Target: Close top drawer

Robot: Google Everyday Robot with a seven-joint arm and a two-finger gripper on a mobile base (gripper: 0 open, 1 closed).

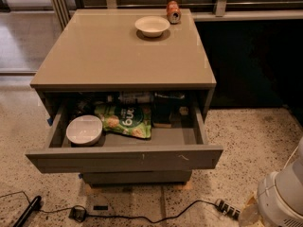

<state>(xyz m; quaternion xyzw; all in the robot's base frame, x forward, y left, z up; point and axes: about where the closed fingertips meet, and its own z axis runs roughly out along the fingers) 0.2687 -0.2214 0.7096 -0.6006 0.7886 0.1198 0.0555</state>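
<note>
The top drawer [124, 158] of the grey cabinet [118, 56] stands pulled far out, its flat front panel facing me with small pale scratches. Inside lie a white bowl [84, 129] at the left and a green snack bag [124, 120] in the middle, with dark items behind them. My gripper [248, 213] shows only as a pale tip at the bottom right corner, beside the white arm housing [284, 197]. It is low, well right of the drawer front and apart from it.
A second white bowl [152, 26] and an orange can [173, 12] stand at the back of the cabinet top. A narrower drawer front [137, 177] sits below. On the speckled floor lie a power strip [228, 208], a black cable [142, 217] and a dark rod [26, 212].
</note>
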